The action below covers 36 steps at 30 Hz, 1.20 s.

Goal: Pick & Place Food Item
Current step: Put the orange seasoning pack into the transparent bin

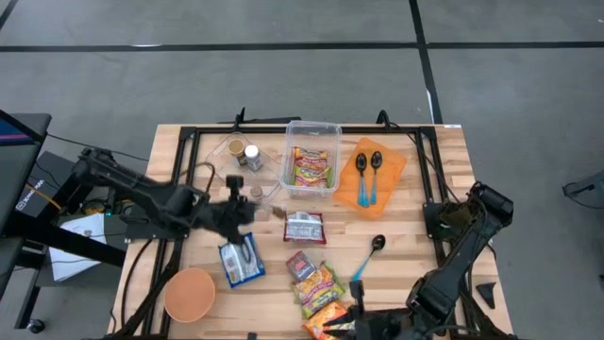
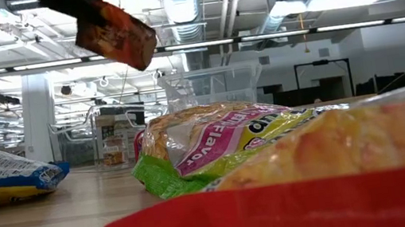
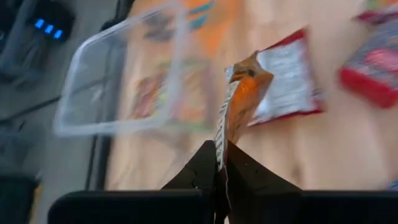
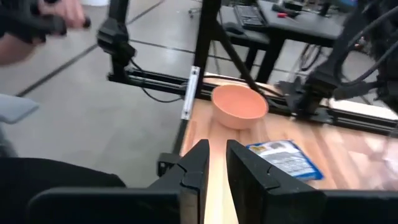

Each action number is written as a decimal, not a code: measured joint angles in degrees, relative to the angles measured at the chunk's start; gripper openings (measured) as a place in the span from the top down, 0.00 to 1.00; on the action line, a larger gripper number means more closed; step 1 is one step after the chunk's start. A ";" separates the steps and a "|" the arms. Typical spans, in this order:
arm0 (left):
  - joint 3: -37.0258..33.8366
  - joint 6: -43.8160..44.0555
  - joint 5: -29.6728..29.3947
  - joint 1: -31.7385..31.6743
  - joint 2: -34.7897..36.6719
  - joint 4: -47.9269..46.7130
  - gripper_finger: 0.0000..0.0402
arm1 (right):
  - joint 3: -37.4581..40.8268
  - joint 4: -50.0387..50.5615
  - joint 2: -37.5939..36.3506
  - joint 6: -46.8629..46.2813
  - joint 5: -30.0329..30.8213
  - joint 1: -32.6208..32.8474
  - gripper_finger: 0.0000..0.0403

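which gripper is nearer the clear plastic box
Left. The left gripper, shut on an orange snack packet, hovers just beside the clear plastic box. The right gripper sits at the table's near edge, far from it.

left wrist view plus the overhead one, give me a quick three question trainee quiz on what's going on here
1. True or false: the left pincer is shut on an orange snack packet.
2. What already lies inside the clear plastic box?
A. a spoon
B. a snack packet
C. nothing
3. Fill in: the two dark spoons rest on an orange ____.

Key: 1 true. 2 B, a yellow and red packet lies in the box. 3 cloth.
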<state>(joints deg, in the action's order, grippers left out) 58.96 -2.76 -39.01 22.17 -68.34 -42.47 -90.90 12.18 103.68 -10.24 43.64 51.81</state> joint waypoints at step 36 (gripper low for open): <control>21.66 -3.87 0.92 -28.15 -30.65 -47.10 0.99 | -0.12 3.88 -0.20 0.11 12.55 5.76 0.87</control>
<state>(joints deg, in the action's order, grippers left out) 80.62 -6.63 -38.10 -5.97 -98.99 -89.57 -91.02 16.06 103.48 -10.13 56.20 57.57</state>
